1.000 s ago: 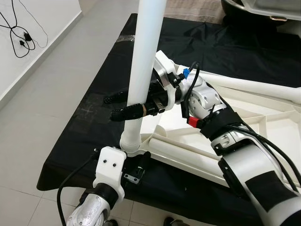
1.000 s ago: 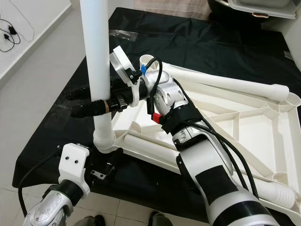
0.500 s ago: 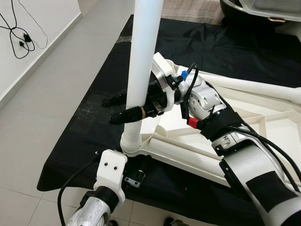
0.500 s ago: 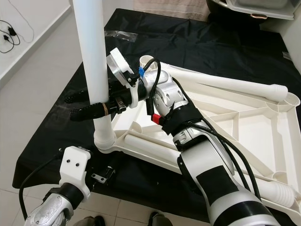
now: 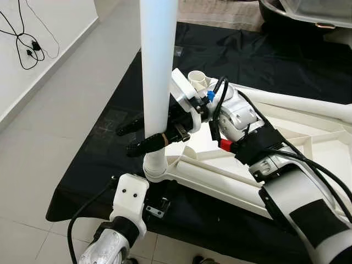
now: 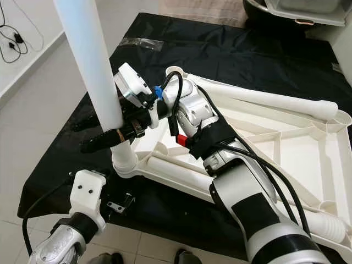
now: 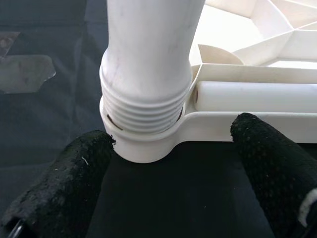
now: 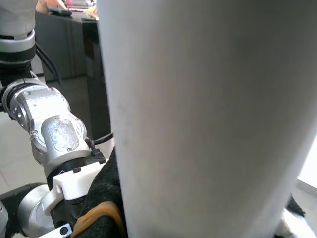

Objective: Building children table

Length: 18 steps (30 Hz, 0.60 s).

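The right gripper (image 5: 136, 138) has its jaws closed around the white leg (image 5: 157, 77) — the left gripper (image 7: 171, 173) sits open below the leg's threaded end (image 7: 143, 114).

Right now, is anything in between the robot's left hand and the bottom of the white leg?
Nothing visible. The left gripper is open, one finger on each side of the leg, where its threads enter the socket of the tabletop.

There's a black cloth sheet (image 5: 104, 137) spread over a table, plus thin black cables (image 5: 22, 41) looped against the white wall (image 5: 33, 60).
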{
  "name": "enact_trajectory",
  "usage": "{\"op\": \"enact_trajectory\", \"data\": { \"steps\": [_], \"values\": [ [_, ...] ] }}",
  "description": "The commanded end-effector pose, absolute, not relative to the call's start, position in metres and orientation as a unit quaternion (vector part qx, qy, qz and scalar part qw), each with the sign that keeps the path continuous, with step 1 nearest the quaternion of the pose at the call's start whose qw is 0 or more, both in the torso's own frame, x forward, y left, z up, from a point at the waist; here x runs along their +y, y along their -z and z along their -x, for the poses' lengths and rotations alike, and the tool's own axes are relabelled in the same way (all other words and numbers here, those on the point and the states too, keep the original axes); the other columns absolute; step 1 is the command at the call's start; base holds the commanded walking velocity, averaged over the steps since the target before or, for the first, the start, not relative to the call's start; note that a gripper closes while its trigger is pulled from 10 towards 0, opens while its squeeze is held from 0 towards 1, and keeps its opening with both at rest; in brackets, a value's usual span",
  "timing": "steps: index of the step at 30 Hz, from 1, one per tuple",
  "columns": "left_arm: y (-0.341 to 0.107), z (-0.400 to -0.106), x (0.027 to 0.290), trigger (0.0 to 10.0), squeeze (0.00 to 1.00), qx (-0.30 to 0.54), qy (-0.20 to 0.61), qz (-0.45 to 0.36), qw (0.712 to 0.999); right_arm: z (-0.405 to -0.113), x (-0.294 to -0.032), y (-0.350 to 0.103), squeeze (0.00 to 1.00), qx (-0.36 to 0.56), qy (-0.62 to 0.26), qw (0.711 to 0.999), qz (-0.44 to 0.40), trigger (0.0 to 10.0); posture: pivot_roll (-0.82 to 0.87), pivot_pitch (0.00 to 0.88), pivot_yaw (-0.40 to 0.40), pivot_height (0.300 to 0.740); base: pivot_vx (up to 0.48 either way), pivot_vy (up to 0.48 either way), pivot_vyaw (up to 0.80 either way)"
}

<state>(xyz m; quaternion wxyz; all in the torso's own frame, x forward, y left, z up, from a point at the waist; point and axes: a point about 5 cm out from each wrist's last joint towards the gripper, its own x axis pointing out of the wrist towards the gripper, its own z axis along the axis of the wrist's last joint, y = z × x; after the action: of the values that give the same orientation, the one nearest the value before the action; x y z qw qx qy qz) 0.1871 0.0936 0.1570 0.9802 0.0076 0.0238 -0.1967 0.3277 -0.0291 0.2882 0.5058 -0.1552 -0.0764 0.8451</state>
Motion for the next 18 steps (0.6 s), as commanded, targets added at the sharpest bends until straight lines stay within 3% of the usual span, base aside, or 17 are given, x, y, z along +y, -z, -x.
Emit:
{"op": "enact_trajectory", "data": {
  "steps": [1,18],
  "values": [
    [-0.155,-0.186,0.095,10.0,0.0,0.03,0.194,-0.013,0.98,-0.334,-0.039,-0.23,0.0,0.076,-0.834,0.521,0.166,10.0,0.1,0.261,-0.046,0.74,0.0,0.0,0.0],
    [-0.155,-0.186,0.095,10.0,0.0,0.029,0.191,-0.012,0.981,-0.339,-0.027,-0.226,0.0,0.105,-0.829,0.535,0.123,10.0,0.1,0.264,-0.052,0.74,0.0,0.0,0.0]
  ]
}}
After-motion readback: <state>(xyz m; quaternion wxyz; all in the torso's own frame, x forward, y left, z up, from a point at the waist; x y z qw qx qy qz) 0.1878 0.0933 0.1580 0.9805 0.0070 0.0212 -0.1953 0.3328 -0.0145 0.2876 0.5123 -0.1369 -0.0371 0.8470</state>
